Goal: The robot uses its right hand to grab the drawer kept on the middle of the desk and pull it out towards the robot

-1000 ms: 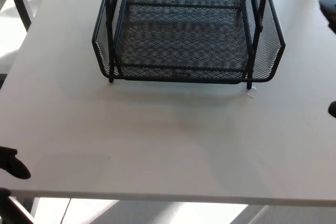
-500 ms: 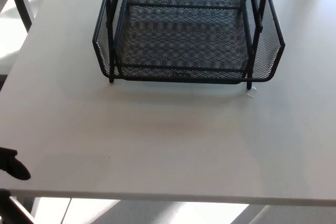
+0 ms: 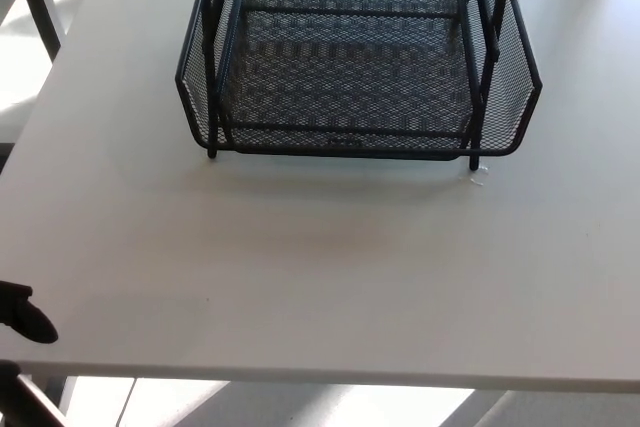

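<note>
The drawer (image 3: 355, 67) is a black wire-mesh tray in a black frame, standing at the far middle of the pale grey desk (image 3: 330, 277). Its low front rim faces me, and the top of the frame is cut off by the picture's upper edge. Nothing lies inside it. A small black part of my left hand (image 3: 22, 315) shows at the lower left, beside the desk's near corner and far from the drawer. My right hand does not show anywhere in the head view.
A tiny white scrap (image 3: 479, 177) lies on the desk by the drawer's front right foot. Another table's leg (image 3: 42, 12) stands past the desk's left edge. The desk's front edge runs along the bottom, with bright floor below it.
My right hand, seen at the right edge one second ago, has left the view. The drawer and my left hand have not moved.
</note>
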